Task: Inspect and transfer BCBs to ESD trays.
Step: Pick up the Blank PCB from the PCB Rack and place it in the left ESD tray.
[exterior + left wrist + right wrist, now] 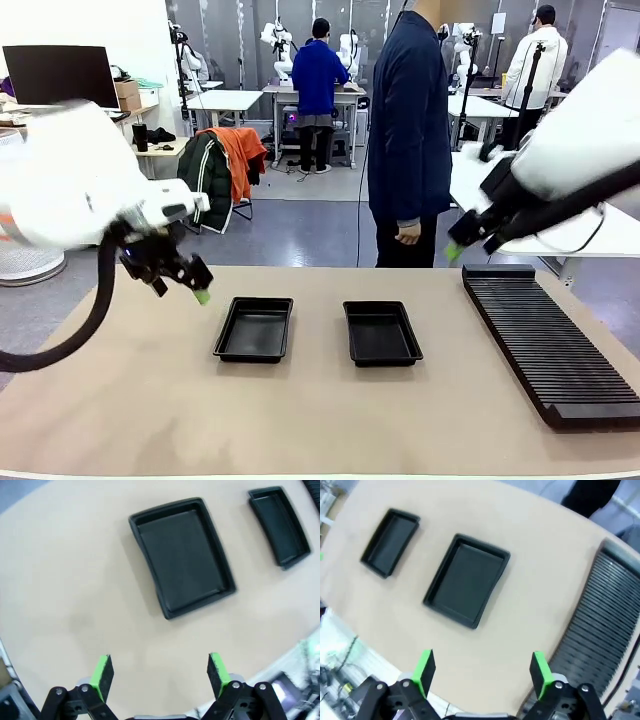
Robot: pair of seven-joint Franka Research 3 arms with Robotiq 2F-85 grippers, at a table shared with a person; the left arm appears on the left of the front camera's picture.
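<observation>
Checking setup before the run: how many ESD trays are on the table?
2. Left tray sits left of the table's middle; right tray just right of it, toward the black rack. Both empty; none looks hidden.

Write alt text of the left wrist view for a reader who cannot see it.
The open, empty left gripper hangs over a beige table. On it lie an empty black ESD tray mid-picture and a second ESD tray, also empty, at upper right.

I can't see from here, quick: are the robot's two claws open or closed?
Left gripper: open, holding nothing.
Right gripper: open, holding nothing.
</observation>
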